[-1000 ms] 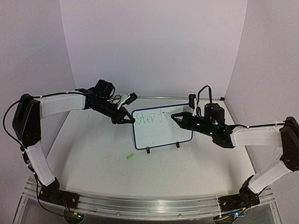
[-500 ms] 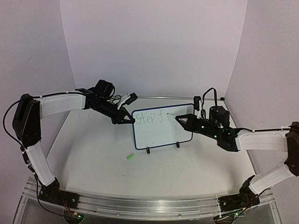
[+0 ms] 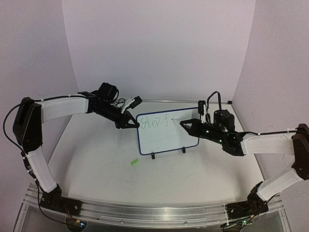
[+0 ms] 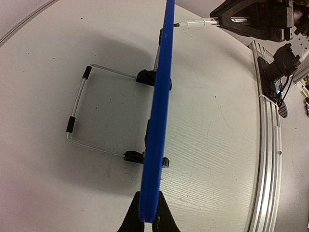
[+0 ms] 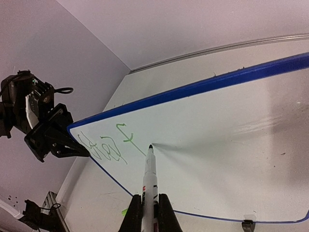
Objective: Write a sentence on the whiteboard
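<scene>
jaws: l tight on whiteboard (image 3: 169,137) edge, r tight on marker (image 5: 149,175), tip at board

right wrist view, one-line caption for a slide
Right gripper holds a marker to the whiteboard beside "Step f"; left gripper clamps its edge.

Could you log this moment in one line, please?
left gripper: holds whiteboard edge | right gripper: holds marker, tip at whiteboard | writing: Step f

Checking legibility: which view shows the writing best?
Right wrist: the writing is large and sharp beside the pen. Top external shows it small on the board. Left wrist sees the board edge-on, so none.
</scene>
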Tool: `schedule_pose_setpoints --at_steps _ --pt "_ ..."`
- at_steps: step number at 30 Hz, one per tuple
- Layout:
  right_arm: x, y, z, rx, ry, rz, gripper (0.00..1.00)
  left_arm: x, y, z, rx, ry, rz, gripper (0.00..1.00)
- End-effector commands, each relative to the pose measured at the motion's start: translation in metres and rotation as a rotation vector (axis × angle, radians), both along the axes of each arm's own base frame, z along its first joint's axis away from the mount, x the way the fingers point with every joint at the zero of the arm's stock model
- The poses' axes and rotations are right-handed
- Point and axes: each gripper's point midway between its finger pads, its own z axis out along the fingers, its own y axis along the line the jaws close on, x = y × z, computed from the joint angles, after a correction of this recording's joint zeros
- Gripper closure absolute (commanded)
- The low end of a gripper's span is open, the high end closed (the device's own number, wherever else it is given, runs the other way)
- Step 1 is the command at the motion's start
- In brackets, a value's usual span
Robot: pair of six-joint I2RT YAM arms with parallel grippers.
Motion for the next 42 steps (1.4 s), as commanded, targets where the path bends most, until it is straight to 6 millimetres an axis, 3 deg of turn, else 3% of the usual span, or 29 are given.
schedule_pose_setpoints --at_steps 1,11,23,28,42 --pt "0.012 0.002 0.022 0.017 -0.059 -0.022 1.0 -0.002 -0.002 -0.011 0.045 0.0 -0.009 1.0" --pt "0.017 0.014 0.012 0.011 -0.03 0.014 1.0 -0.002 -0.002 -0.01 0.044 -0.001 -0.01 1.0" --pt "0.007 -0.002 -0.016 -0.016 0.029 -0.027 1.0 -0.002 -0.002 -0.009 0.045 -0.004 -0.008 1.0" --pt "0.008 -0.004 -0.011 -0.016 0.016 -0.041 1.0 -0.001 -0.001 -0.01 0.048 -0.005 -0.006 1.0" --pt "0.014 -0.001 0.025 0.003 -0.058 -0.042 1.0 -0.002 -0.001 -0.01 0.048 -0.004 -0.007 1.0"
